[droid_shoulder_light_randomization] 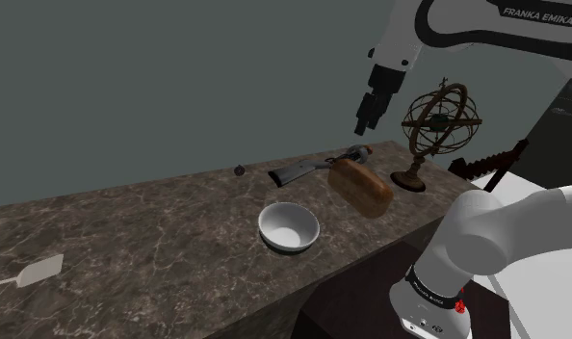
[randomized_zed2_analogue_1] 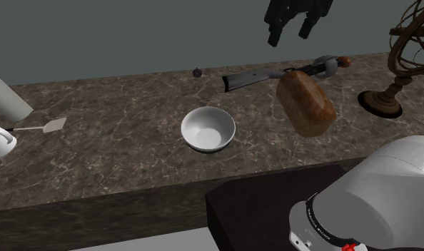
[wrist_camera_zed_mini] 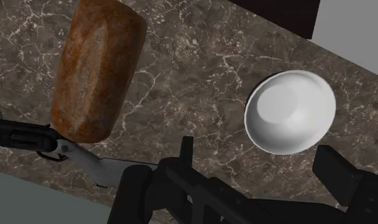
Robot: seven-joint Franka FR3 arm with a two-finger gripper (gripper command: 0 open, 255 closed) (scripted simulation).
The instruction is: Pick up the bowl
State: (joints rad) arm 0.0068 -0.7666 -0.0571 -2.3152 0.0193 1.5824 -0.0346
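Note:
A white bowl (droid_shoulder_light_randomization: 289, 227) (randomized_zed2_analogue_1: 208, 129) (wrist_camera_zed_mini: 290, 111) stands upright and empty on the dark marble counter (droid_shoulder_light_randomization: 149, 231), near its front edge. My black gripper (droid_shoulder_light_randomization: 364, 123) (randomized_zed2_analogue_1: 288, 34) (wrist_camera_zed_mini: 258, 162) hangs high above the counter's back, over the gun and the loaf, toward the shoulder view's right of the bowl. Its fingers (wrist_camera_zed_mini: 184, 153) stand apart with nothing between them. The bowl lies well below the hand and apart from it.
A brown bread loaf (droid_shoulder_light_randomization: 361, 186) (randomized_zed2_analogue_1: 306, 103) (wrist_camera_zed_mini: 98, 70) lies beside a grey gun (droid_shoulder_light_randomization: 308, 170) (randomized_zed2_analogue_1: 275, 75) (wrist_camera_zed_mini: 54, 149). A brass armillary sphere (droid_shoulder_light_randomization: 438, 130) (randomized_zed2_analogue_1: 403, 64) stands at the right end. A spatula (droid_shoulder_light_randomization: 34, 273) (randomized_zed2_analogue_1: 46, 127) lies far left, a small dark knob (droid_shoulder_light_randomization: 240, 169) sits at the back.

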